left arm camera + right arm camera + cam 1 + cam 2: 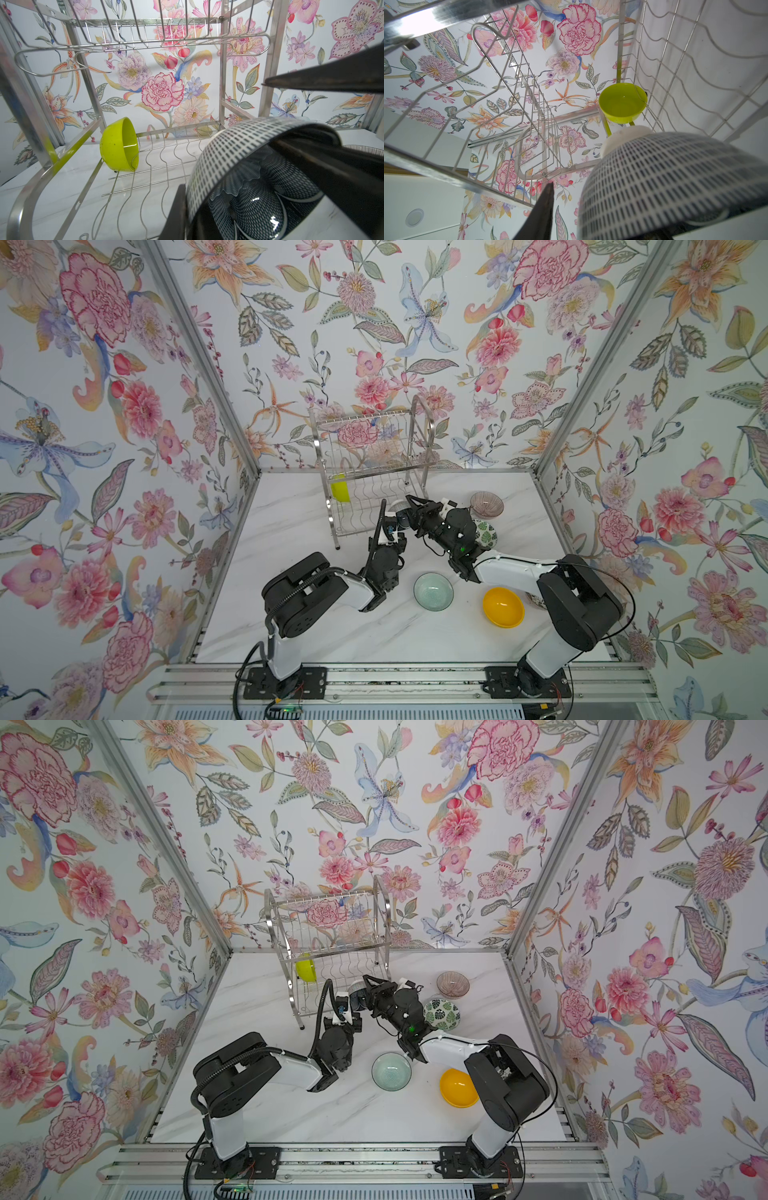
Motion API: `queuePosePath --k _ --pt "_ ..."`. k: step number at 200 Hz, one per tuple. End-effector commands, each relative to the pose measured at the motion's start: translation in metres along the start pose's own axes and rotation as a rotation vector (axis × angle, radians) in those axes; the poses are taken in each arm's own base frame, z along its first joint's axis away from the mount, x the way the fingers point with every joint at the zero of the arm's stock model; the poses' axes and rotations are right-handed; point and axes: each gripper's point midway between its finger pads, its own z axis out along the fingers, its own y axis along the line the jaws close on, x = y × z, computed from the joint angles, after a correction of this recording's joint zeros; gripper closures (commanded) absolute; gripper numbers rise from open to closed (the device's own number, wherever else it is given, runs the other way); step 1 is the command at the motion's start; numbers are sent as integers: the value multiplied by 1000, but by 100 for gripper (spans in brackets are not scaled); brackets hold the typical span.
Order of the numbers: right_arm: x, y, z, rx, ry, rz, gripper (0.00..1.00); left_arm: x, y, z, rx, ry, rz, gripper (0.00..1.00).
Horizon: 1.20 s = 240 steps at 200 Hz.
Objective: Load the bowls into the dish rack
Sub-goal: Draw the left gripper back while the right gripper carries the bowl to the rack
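Note:
The silver two-tier dish rack [374,448] [328,928] stands at the back, with a lime green bowl [340,488] [118,145] [623,101] on edge in its lower tier. Just in front of the rack's lower tier, my left gripper [390,524] [187,209] is shut on the rim of the black-and-white bowl [401,511] [357,988] [239,166] [675,187], held tilted off the table. My right gripper [411,508] [368,986] straddles that bowl's wall from the other side. One of its fingers [332,166] is inside the bowl. The other finger [544,207] stands apart outside it.
On the marble table to the right lie a pinkish ribbed bowl [487,504] and a white bowl with green leaves [486,533], partly under the right arm. Nearer the front are a pale glassy green bowl [433,591] and an orange-yellow bowl [503,608]. Floral walls close three sides.

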Motion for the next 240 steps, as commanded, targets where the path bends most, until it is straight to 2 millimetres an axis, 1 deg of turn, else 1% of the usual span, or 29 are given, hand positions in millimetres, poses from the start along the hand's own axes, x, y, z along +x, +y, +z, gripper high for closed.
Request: queuePosePath --k 1,16,43,67,81,101,116,124,143,159,182,196,204,225,240 --pt "0 15 8 -37 -17 3 70 -21 -5 -2 -23 -61 -15 100" --pt "0 15 8 -33 -18 -5 74 -20 -5 -3 -23 -57 -13 100" --pt "-3 12 6 -19 -37 -34 84 -20 -5 -3 -15 -54 -11 100" --pt "-5 10 4 -18 -46 -59 95 -20 -5 -3 -14 -51 -16 100" --pt "-4 12 4 -25 -43 -77 100 -21 -5 -4 -10 -53 -25 100" --pt "-1 14 4 -46 -30 -102 100 -21 -3 -5 -8 -52 -42 100" --pt "1 20 4 -77 -17 -123 100 -21 -1 -5 1 -52 -41 88" --pt "2 23 4 -94 -11 -136 100 -21 -1 -4 11 -49 -75 82" --pt "3 30 3 -127 3 -160 100 -16 0 -3 31 -27 -96 67" --pt "2 34 3 -141 11 -191 100 -12 2 -1 49 -3 -128 51" --pt "1 39 3 -156 31 -245 100 -10 8 -5 68 17 -164 36" --pt "1 42 3 -161 48 -276 100 -10 12 -9 76 28 -180 20" --pt "1 43 3 -165 55 -299 100 -11 14 -11 84 38 -197 13" --pt "1 47 3 -166 79 -376 100 -11 16 -12 123 92 -231 1" --pt "2 50 2 -173 100 -442 100 -9 17 -12 158 160 -251 1"
